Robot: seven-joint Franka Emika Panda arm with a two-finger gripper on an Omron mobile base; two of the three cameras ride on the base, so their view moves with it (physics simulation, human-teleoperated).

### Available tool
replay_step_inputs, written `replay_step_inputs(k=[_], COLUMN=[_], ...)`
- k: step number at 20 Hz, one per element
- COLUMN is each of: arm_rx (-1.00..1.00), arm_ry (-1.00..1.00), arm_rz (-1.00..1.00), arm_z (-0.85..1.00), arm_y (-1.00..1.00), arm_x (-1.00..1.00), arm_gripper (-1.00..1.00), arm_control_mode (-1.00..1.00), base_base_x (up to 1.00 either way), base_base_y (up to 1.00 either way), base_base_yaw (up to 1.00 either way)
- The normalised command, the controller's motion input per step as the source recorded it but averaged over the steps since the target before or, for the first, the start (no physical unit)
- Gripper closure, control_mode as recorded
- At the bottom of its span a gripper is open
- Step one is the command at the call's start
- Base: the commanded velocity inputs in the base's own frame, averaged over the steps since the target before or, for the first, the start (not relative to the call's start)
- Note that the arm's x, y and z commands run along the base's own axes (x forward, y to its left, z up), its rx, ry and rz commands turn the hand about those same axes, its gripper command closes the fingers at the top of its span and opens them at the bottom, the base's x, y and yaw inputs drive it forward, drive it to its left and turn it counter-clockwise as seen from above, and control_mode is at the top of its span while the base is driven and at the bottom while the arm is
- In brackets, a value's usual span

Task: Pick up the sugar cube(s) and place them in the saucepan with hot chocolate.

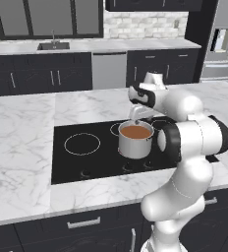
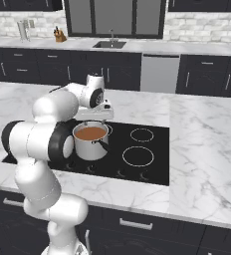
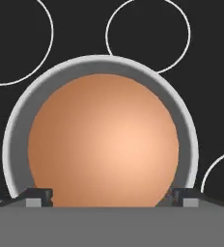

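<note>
We hold our gripper [image 3: 109, 195] over the saucepan [image 3: 17, 130], jaws spread wide and empty. Hot chocolate [image 3: 103, 142] lies directly below them, on the cooktop [image 3: 210, 72].

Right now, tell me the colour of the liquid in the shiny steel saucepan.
Smooth reddish-brown liquid, paler at its centre; the hand view shows it best.

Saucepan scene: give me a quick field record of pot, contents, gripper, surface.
saucepan: shiny steel saucepan, upright on the black cooktop
contents: hot chocolate, smooth reddish-brown surface, no sugar cube visible on it
gripper: gripper open, above the pot, looking straight down into it
held item: nothing between the fingertips
surface: cooktop set in a marble island counter
burner rings: white circles around the pot
</note>
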Motion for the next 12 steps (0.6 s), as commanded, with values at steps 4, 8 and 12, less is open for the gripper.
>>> replay_step_inputs(k=[4,8,12], arm_rx=[0.0,0.07,0.13], arm_ry=[-0.27,-0.24,-0.15], arm_rz=[0.0,0.0,0.0], arm_z=[0.81,0.47,0.31], arm_y=[-0.09,-0.11,-0.12], arm_x=[-0.12,-0.29,-0.24], arm_gripper=[-1.0,-1.0,-1.0], arm_control_mode=[-1.0,-1.0,-1.0], base_base_x=[0.0,0.0,0.0], base_base_y=[0.0,0.0,0.0], base_base_yaw=[0.0,0.0,0.0])
